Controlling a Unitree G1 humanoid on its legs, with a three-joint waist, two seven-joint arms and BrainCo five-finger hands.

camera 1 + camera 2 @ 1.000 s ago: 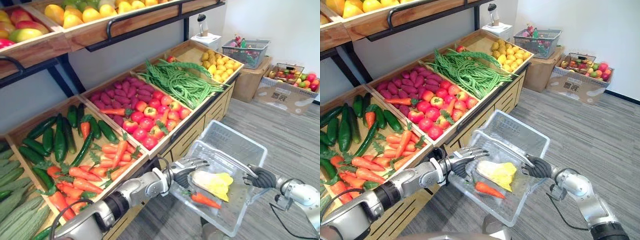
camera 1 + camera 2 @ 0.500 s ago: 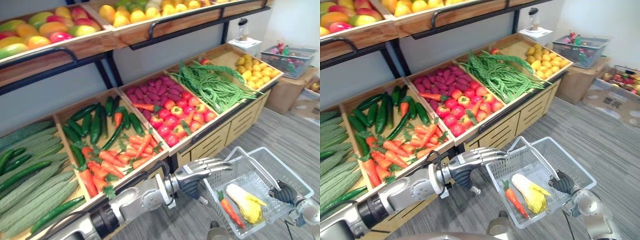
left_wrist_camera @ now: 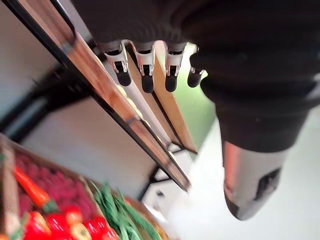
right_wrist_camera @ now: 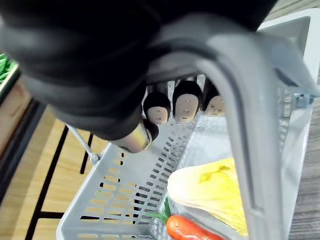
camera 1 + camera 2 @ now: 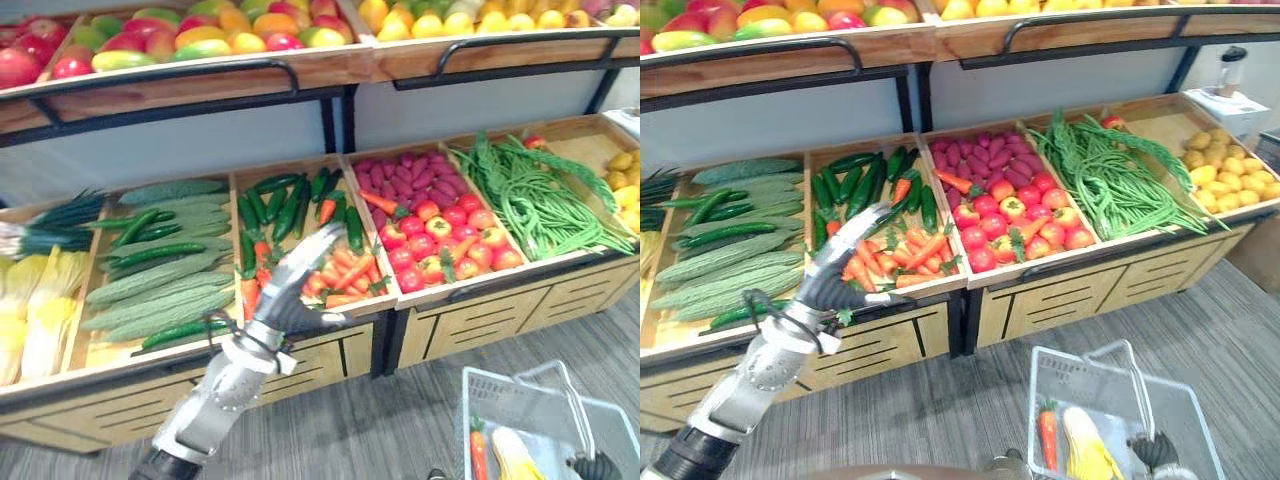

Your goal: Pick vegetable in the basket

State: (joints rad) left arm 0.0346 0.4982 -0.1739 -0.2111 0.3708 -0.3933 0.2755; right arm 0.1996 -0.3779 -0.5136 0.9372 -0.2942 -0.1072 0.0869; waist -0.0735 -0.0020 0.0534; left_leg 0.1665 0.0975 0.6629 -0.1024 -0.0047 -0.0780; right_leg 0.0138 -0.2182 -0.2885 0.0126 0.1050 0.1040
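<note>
Basket holds a carrot and a yellow vegetable; right hand grips its handle, while the open, empty left hand hovers by the crate carrots.

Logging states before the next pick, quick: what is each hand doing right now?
Left hand: open, holding nothing.
Right hand: shut on the basket handle.

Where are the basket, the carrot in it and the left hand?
basket (image 5: 1085,375): right eye view, on its far mesh wall.
carrot (image 5: 1048,440): right eye view, on its orange body.
left hand (image 5: 835,270): right eye view, on the middle of the hand.
</note>
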